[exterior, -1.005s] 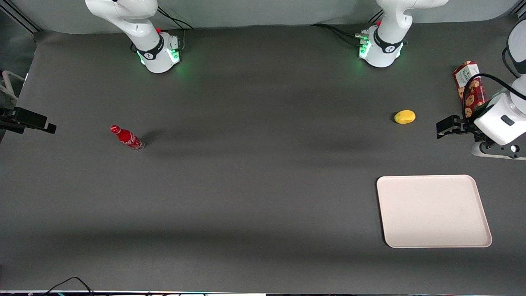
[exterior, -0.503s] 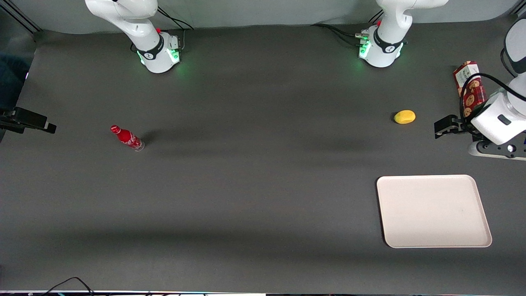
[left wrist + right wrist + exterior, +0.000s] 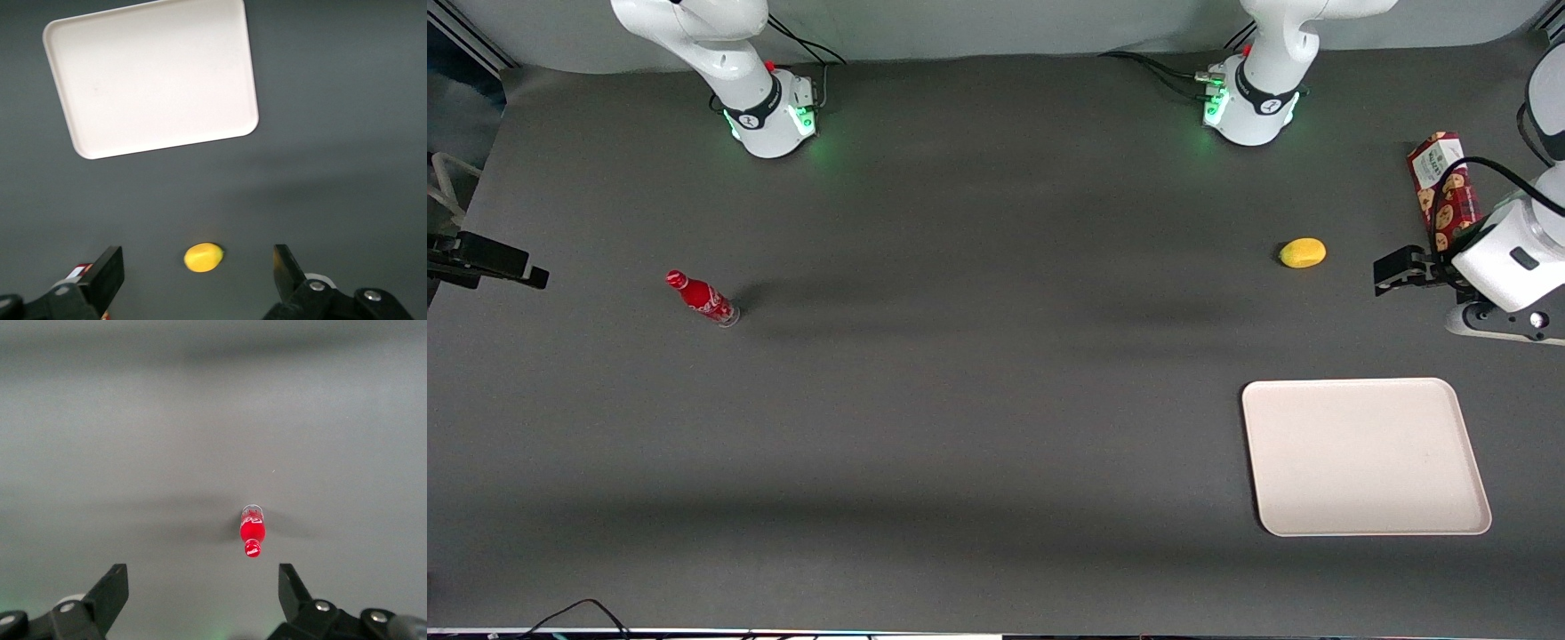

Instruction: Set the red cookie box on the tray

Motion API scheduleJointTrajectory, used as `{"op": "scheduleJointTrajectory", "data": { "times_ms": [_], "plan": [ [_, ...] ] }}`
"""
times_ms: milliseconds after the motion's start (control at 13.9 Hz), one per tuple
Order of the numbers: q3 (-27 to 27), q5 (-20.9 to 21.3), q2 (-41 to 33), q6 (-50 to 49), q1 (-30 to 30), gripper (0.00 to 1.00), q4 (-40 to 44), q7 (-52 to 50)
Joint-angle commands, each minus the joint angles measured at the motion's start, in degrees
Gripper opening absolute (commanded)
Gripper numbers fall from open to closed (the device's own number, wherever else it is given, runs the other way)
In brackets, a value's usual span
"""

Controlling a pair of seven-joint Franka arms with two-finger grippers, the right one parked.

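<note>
The red cookie box (image 3: 1442, 188) lies flat at the working arm's end of the table, its white label on the end farthest from the front camera. The arm's cable and wrist cover part of it. Only one corner of the box (image 3: 81, 270) shows in the left wrist view. The cream-white tray (image 3: 1365, 458) lies nearer the front camera with nothing on it, and the tray (image 3: 153, 77) shows only partly in the left wrist view. My left gripper (image 3: 1394, 270) hovers above the table beside the box's nearer end. The gripper (image 3: 197, 264) is open and holds nothing.
A yellow lemon-like fruit (image 3: 1303, 252) lies on the dark mat beside the gripper, toward the table's middle; the fruit (image 3: 203, 257) shows on the mat below the open fingers. A small red bottle (image 3: 703, 299) lies toward the parked arm's end.
The left wrist and gripper have shifted only slightly near the box. Box, tray, fruit and bottle have not moved, and nothing was taken hold of.
</note>
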Motion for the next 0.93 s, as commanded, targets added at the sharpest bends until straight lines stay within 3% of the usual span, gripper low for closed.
{"op": "scheduleJointTrajectory", "data": {
  "times_ms": [0,431,574,862],
  "plan": [
    [2.61,1.84,-0.20,-1.67,-0.08,1.00,0.63,4.20],
    [12.90,3.16,-4.22,1.21,0.01,1.00,-7.69,13.44],
    [15.17,5.96,-8.09,5.51,0.10,1.00,-14.45,15.97],
    [24.58,6.15,-15.90,16.32,0.27,1.00,-29.56,24.95]
  ]
}}
